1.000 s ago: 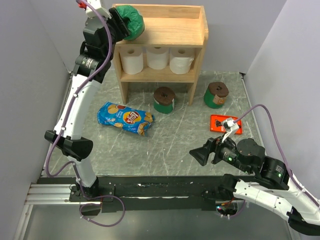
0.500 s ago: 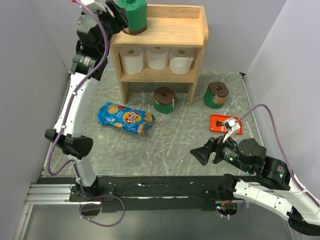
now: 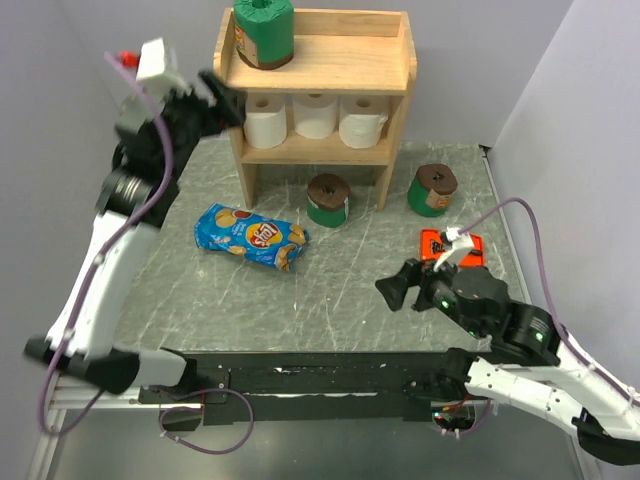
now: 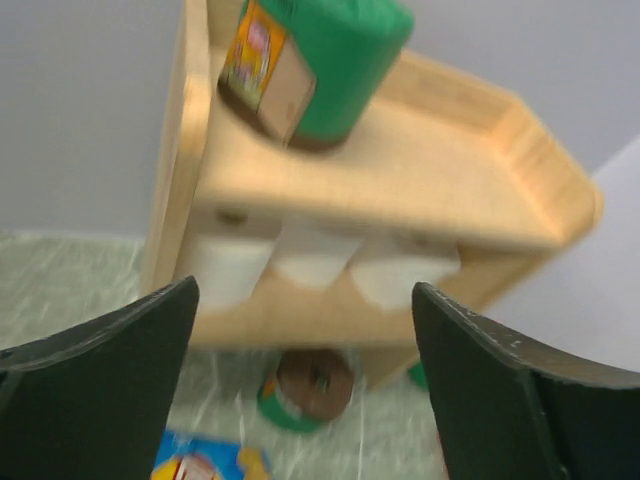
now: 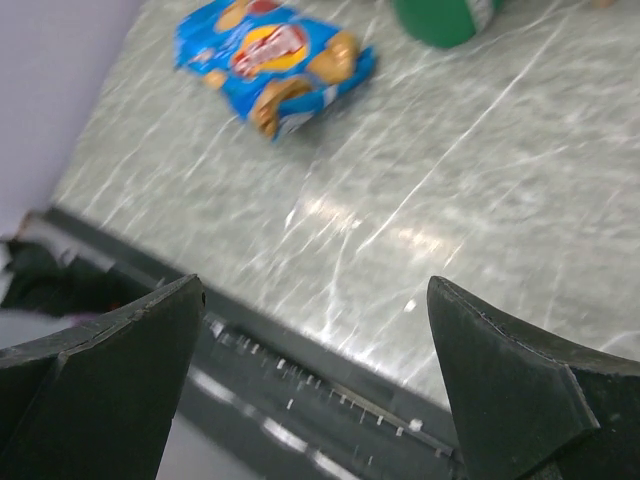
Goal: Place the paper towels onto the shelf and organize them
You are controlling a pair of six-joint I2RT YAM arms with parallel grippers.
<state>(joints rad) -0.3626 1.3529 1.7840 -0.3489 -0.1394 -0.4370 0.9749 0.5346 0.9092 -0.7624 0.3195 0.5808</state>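
**One green roll [image 3: 264,32] on the shelf [image 3: 345,65] top**

It stands upright at the top board's far-left corner, with three white rolls [image 3: 317,115] on the tier below. Two more green rolls [image 3: 328,200] sit on the table [image 3: 350,280] nearby. The left gripper [image 3: 226,100] and right gripper [image 3: 392,290] are both spread, empty.

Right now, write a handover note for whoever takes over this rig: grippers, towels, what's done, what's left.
Left gripper: open, empty, off the shelf's left side. Right gripper: open, empty, above the table.
Done: three white rolls on the lower tier; one green roll upright at the top board's left end.
To do: two green rolls on the table, one in front of the shelf, one to its right. Put both on the top board.
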